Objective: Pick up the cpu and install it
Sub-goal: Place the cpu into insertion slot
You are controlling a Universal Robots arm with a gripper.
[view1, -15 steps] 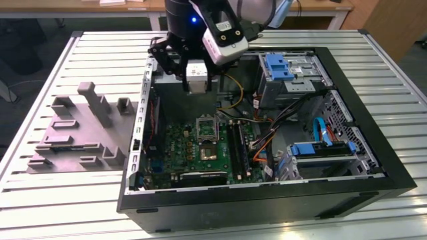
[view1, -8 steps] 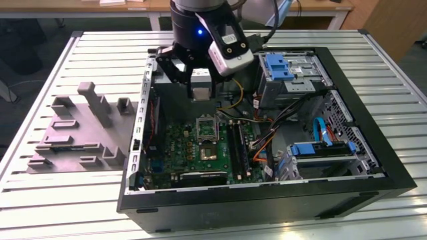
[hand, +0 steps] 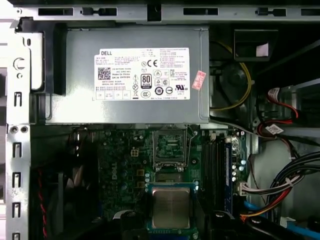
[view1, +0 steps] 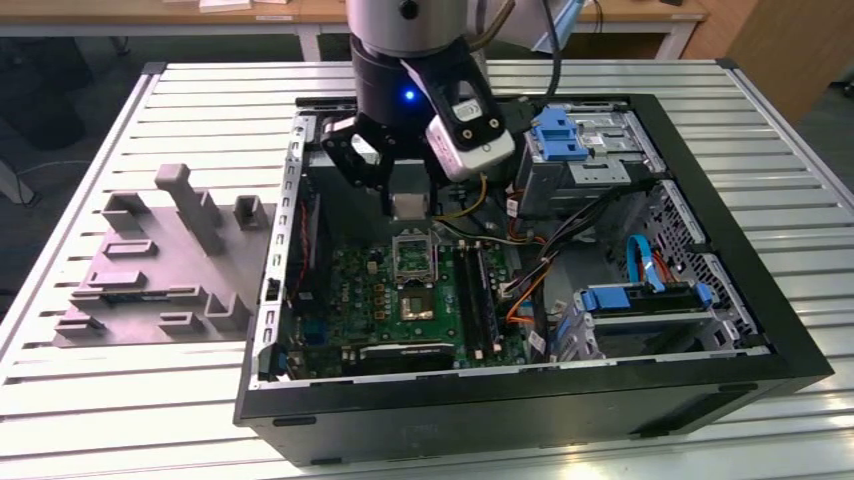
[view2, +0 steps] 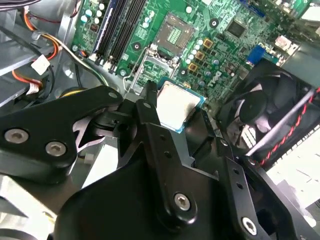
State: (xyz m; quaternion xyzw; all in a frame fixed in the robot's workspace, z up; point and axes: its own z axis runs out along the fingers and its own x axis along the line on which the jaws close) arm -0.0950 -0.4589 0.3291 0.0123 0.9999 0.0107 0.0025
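Gripper [view1: 402,196], upper centre of exterior view, clenched on cpu [hand: 171,207] by opposite edges above socket [hand: 170,148]; likely light, stiff, fragile underneath.

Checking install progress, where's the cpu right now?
In the first wrist view the cpu is gripped in the hand, above the motherboard near the open socket.

The arm [view1: 400,25] is a silver-grey metal cylinder that gives way to a black wrist section [view1: 380,85] carrying a small lit blue lamp [view1: 407,97]. A white-and-grey camera housing [view1: 470,135] with rounded corners sits at the exterior view's right of the wrist. The gripper [view1: 404,190] is matte black. In the second wrist view its flat link plates [view2: 50,125] have rounded ends and are pinned with silver round-headed screws [view2: 181,201].
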